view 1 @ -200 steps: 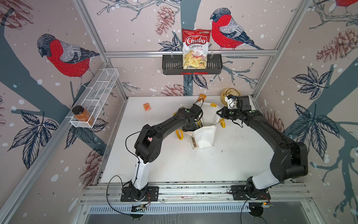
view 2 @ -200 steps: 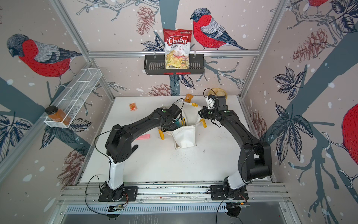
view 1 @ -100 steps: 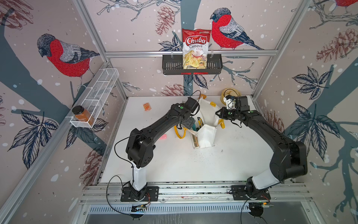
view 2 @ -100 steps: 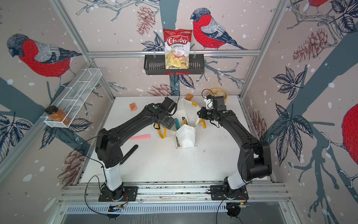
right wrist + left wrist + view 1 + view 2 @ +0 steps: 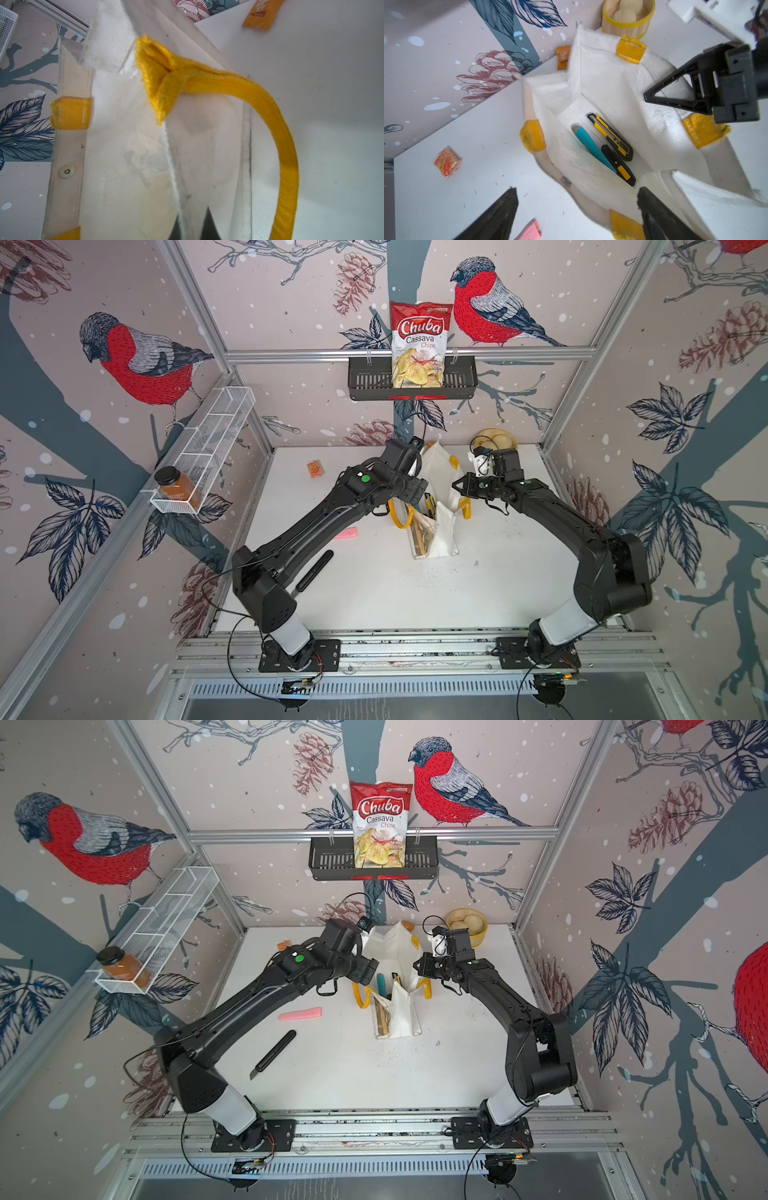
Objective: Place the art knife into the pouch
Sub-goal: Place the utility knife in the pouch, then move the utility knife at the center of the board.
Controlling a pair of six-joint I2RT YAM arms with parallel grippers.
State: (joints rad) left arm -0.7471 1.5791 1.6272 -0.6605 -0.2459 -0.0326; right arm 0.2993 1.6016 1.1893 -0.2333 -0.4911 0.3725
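Note:
The white pouch [image 5: 442,526] [image 5: 405,1006] with yellow handles stands open mid-table. Inside it lie a teal art knife [image 5: 588,143] [image 5: 380,982] and two yellow-and-black knives [image 5: 612,137]. My left gripper [image 5: 576,189] [image 5: 417,491] hovers open and empty over the pouch's left rim. My right gripper [image 5: 192,226] [image 5: 456,485] is shut on the pouch's right wall near a handle and holds the mouth apart. A pink knife [image 5: 300,1014] and a black knife [image 5: 274,1052] lie on the table to the left of the pouch.
An orange snack packet [image 5: 314,468] lies at the back left and an orange sachet [image 5: 262,14] behind the pouch. A wooden basket [image 5: 465,923] sits in the back right corner. A chips bag [image 5: 417,344] and a wire shelf [image 5: 208,439] hang on the walls.
My left gripper has drawn back out of the pouch mouth toward its left rim and its jaws have widened. The arm's shift uncovered the black knife. My right gripper has kept its hold.

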